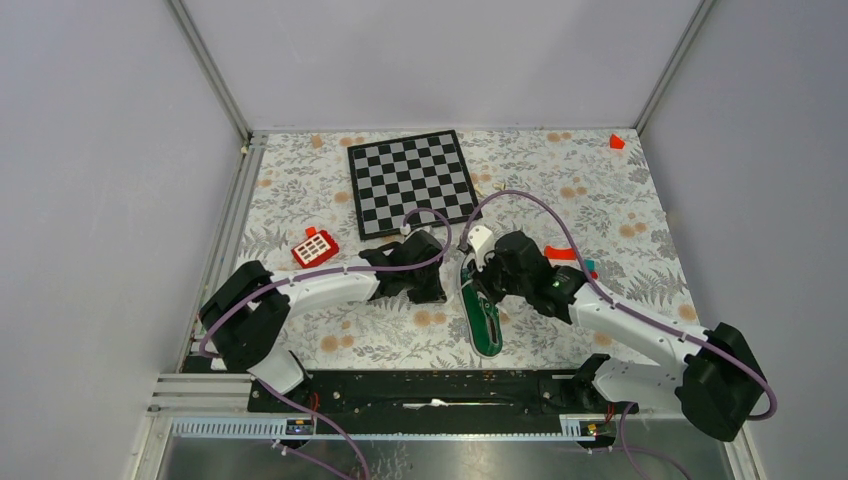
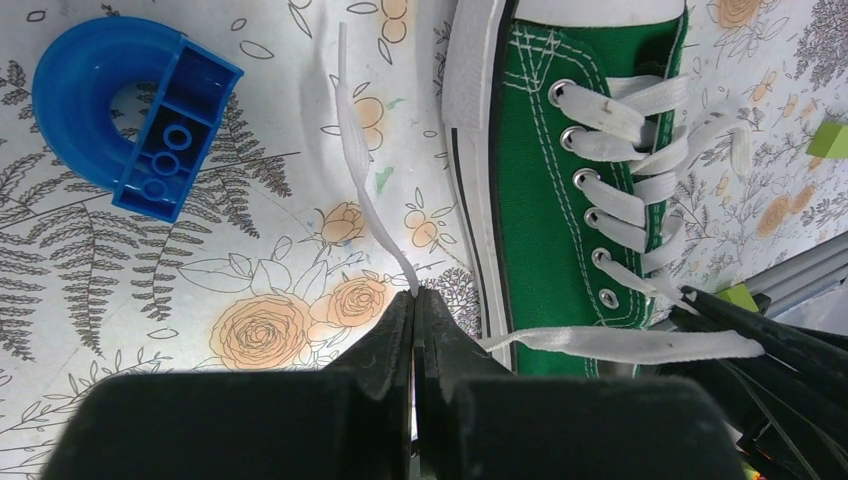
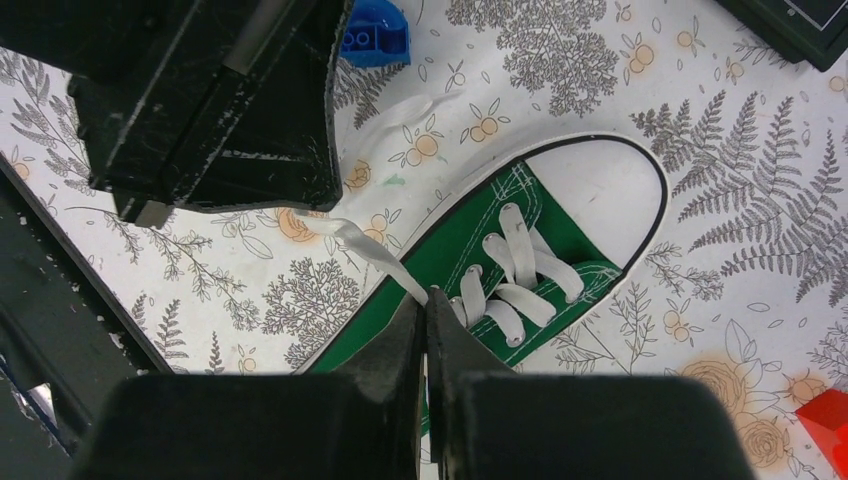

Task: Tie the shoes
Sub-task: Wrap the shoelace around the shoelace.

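The green sneaker (image 1: pixel 486 322) lies on the floral table between the two arms, its white toe cap (image 3: pixel 600 190) pointing away from the bases. My left gripper (image 2: pixel 416 295) is shut on one white lace end (image 2: pixel 355 130), which trails over the table left of the shoe (image 2: pixel 545 190). My right gripper (image 3: pixel 425 298) is shut on the same lace, pulled across the shoe's side toward the left gripper's body (image 3: pixel 220 100). That lace also shows in the left wrist view (image 2: pixel 620 345). In the top view both grippers (image 1: pixel 442 288) (image 1: pixel 480 290) meet beside the shoe.
A chessboard (image 1: pixel 412 182) lies behind the arms. A red keypad toy (image 1: pixel 314 247) sits at the left, a blue curved block (image 2: pixel 130 110) near the left gripper, red and teal pieces (image 1: pixel 570 258) at the right, a red block (image 1: pixel 617 141) at the far right corner.
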You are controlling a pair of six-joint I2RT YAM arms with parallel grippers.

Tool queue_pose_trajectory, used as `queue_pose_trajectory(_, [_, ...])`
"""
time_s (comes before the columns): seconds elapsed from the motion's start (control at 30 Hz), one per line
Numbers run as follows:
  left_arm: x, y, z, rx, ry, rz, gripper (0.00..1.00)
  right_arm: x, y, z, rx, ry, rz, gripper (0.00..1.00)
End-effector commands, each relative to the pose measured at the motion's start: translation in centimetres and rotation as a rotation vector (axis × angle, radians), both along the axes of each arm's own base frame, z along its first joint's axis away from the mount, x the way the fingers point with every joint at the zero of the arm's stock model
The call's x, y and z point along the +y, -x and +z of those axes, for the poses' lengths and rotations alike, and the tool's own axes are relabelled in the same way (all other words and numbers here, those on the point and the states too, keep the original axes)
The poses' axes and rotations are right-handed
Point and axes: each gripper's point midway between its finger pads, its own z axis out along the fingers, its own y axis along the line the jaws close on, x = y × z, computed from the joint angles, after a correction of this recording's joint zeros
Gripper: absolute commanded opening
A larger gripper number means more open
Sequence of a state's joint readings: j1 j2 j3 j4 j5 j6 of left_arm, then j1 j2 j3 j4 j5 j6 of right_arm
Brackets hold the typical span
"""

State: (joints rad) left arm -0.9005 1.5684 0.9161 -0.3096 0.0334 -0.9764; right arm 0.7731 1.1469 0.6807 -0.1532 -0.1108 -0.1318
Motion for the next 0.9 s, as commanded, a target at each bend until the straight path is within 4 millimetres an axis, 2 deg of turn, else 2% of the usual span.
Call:
queue_pose_trajectory(0.0, [-1.9, -0.9, 1.6, -0.037, 0.072, -0.016, 0.00, 0.6, -0.7, 2.6, -0.048, -0.066, -0.004, 0.00])
queue_pose_trajectory(0.13, [-2.3, -0.6, 1.5, -0.040, 0.071, -0.033, 0.00, 0.4, -0.3, 2.5, -0.039, -0.072, -0.008, 0.00])
queue_pose_trajectory(0.37, [-5.9, 1.4, 3.4, -0.094, 0.232, -0.156, 0.00, -0.3, 0.5, 2.0, -0.025, -0.100, -0.037, 0.00])
queue_pose_trajectory(0.47, [-5.4, 2.0, 3.5, -0.105, 0.256, -0.165, 0.25, -0.6, 0.9, 1.8, -0.024, -0.115, -0.050, 0.00])
queue_pose_trajectory(0.6, [-3.1, 2.1, 2.8, -0.130, 0.173, -0.156, 0.35, -0.7, 1.1, 1.5, -0.011, -0.122, -0.055, 0.00])
queue_pose_trajectory(0.73, [-0.6, 2.1, 2.5, -0.158, 0.066, -0.145, 0.53, -0.6, 1.3, 1.7, 0.007, -0.130, -0.060, 0.00])
queue_pose_trajectory(0.77, [0.2, 1.8, 2.5, -0.176, 0.029, -0.130, 0.60, -0.6, 1.3, 1.8, 0.008, -0.131, -0.062, 0.00])
queue_pose_trajectory(0.87, [2.4, 1.2, 3.0, -0.219, -0.052, -0.090, 0.87, -0.7, 1.2, 2.0, 0.004, -0.136, -0.068, 0.00])
